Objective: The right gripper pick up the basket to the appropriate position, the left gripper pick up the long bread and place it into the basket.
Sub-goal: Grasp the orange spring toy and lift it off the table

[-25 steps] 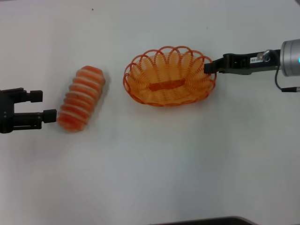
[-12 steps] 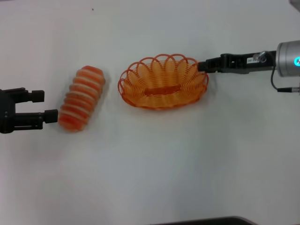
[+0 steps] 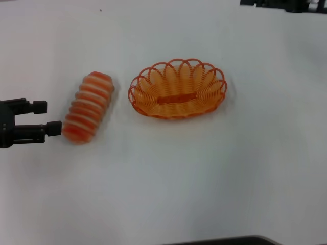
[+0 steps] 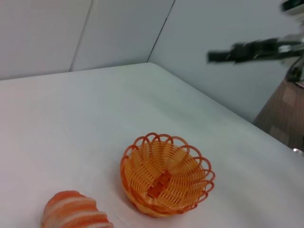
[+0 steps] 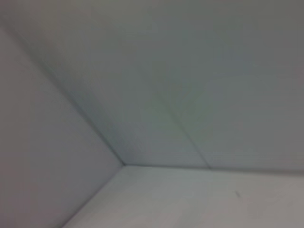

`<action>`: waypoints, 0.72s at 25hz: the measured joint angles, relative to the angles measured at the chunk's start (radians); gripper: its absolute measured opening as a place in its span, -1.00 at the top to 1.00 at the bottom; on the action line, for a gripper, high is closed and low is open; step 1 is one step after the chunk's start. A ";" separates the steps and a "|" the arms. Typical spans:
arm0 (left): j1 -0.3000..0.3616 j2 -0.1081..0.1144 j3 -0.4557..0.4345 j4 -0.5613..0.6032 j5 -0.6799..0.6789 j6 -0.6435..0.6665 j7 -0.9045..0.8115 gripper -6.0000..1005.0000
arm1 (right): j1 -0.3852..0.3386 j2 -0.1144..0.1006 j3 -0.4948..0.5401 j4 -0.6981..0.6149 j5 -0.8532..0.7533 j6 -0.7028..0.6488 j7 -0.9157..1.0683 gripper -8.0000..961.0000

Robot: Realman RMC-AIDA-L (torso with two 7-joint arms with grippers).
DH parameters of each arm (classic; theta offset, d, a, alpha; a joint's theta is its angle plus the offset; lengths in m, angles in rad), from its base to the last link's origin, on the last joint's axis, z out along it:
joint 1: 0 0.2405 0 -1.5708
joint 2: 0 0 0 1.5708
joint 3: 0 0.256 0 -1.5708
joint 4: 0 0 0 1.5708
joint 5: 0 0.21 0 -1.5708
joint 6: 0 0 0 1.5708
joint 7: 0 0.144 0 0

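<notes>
Head view is showing the left gripper (image 3: 53, 116) sitting with fingers spread apart just beside the long bread (image 3: 88, 106), not gripping it. Nearby, the basket (image 3: 177, 88) is lying free on the white table (image 3: 204, 178). Whether the right gripper (image 3: 245, 2) is spread or pinched, I cannot tell.

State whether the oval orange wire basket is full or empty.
Empty: the oval orange wire basket shows only bare weave; the ridged orange-red loaf lies outside.
</notes>
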 joint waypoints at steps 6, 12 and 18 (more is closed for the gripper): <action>-0.004 -0.001 0.001 0.014 0.000 0.000 -0.029 -0.66 | -0.038 0.021 0.001 -0.078 0.066 -0.194 -0.344 -0.59; -0.021 -0.019 0.023 0.130 0.039 -0.013 -0.186 -0.65 | -0.045 0.042 -0.005 -0.045 -0.132 -0.221 -0.503 -0.65; -0.069 -0.103 0.056 0.356 0.208 -0.019 -0.335 -0.64 | -0.035 0.045 -0.028 0.057 -0.268 -0.144 -0.551 -0.65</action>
